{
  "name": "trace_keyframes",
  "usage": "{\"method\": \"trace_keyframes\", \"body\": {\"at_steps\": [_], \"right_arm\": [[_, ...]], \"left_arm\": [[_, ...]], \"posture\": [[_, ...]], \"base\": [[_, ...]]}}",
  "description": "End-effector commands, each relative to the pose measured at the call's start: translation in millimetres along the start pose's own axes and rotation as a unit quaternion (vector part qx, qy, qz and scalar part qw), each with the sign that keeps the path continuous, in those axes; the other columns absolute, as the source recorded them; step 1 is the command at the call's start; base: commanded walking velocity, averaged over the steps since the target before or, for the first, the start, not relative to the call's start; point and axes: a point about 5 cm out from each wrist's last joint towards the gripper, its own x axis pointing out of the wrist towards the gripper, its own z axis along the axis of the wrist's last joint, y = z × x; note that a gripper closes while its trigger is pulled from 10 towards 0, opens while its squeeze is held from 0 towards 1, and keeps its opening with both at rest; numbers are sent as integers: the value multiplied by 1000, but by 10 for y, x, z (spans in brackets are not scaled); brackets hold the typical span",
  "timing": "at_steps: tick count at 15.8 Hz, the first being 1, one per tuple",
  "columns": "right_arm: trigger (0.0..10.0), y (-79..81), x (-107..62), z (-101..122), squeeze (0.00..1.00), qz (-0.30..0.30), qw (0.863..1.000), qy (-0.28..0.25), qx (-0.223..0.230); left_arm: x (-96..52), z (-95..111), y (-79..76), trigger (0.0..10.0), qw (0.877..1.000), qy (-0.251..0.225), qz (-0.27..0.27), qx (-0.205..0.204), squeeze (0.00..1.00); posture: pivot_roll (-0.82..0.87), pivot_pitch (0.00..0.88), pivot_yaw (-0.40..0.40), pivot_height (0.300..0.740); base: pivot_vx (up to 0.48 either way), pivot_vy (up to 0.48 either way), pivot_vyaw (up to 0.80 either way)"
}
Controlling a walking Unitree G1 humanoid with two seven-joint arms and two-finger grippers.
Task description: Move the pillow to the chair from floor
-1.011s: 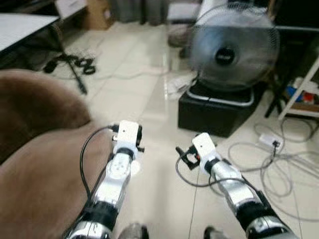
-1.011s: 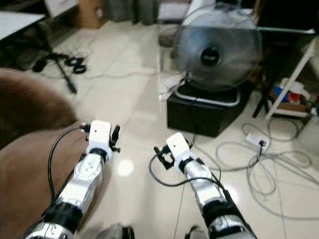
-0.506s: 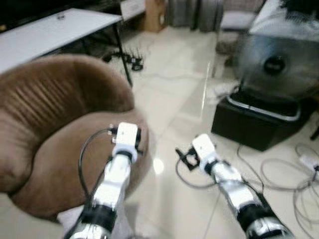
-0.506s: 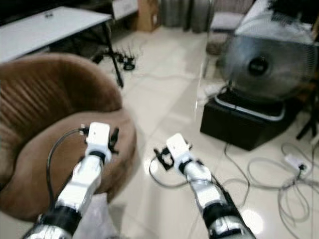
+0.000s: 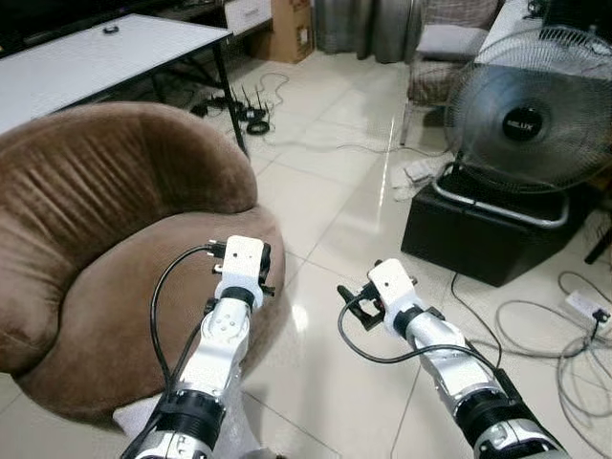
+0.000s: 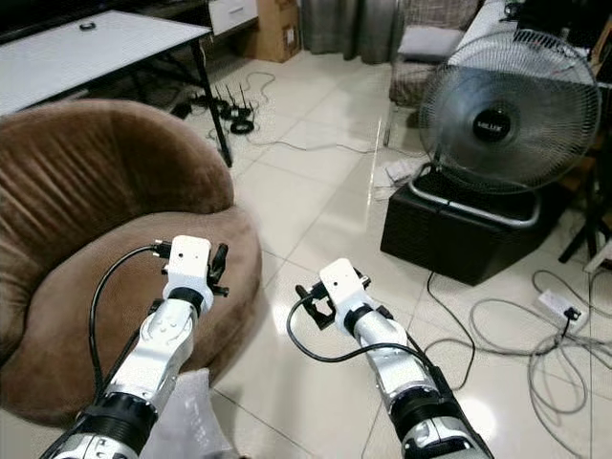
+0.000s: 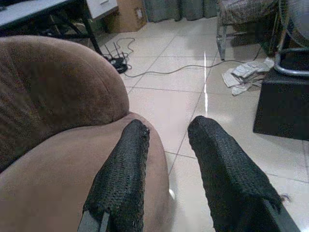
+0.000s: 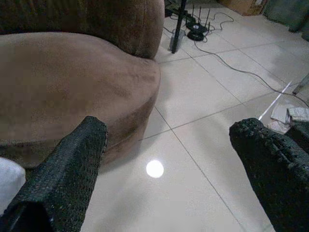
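Note:
A brown round upholstered chair [image 5: 96, 239] stands on my left, its seat bare. A white soft thing, seemingly the pillow [image 6: 196, 411], lies on the floor by the chair's front, mostly hidden under my left arm; its edge also shows in the right wrist view [image 8: 9, 176]. My left gripper [image 7: 169, 128] hovers over the seat's front rim, fingers apart and holding nothing. My right gripper [image 8: 171, 128] hangs above the tiles beside the chair, wide open and empty.
A big fan [image 5: 521, 124] sits on a black box [image 5: 488, 244] to the right, with loose cables [image 5: 564, 335] on the floor in front of it. A white table [image 5: 96, 57] stands behind the chair. Bare tiled floor [image 5: 325, 220] lies between chair and box.
The camera has swung left and steadied: the chair came into view and the fan slid right. Both arms keep the same pose in front of me.

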Motion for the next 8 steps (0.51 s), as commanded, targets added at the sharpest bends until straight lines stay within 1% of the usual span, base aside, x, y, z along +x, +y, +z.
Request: {"method": "trace_keyframes", "body": {"at_steps": [1,4,6,8], "right_arm": [[10000,27,5,-6,0,5,1000,5,-2],[10000,22,-8,-24,0,3,1000,7,0],[10000,22,-18,-39,0,1,1000,9,1],[10000,25,-26,-50,0,0,1000,10,2]], "left_arm": [[-1,1,23,10000,1000,0,3,-5,0],[1,-1,22,10000,1000,1,3,-7,0],[1,-7,5,10000,1000,4,-1,4,0],[1,-4,0,10000,1000,3,-2,3,0]], "posture": [[-159,0,95,735],[-164,0,99,735],[-171,0,104,735],[-171,0,104,735]], "base": [[-480,0,0],[0,0,0],[0,0,0],[0,0,0]]}}
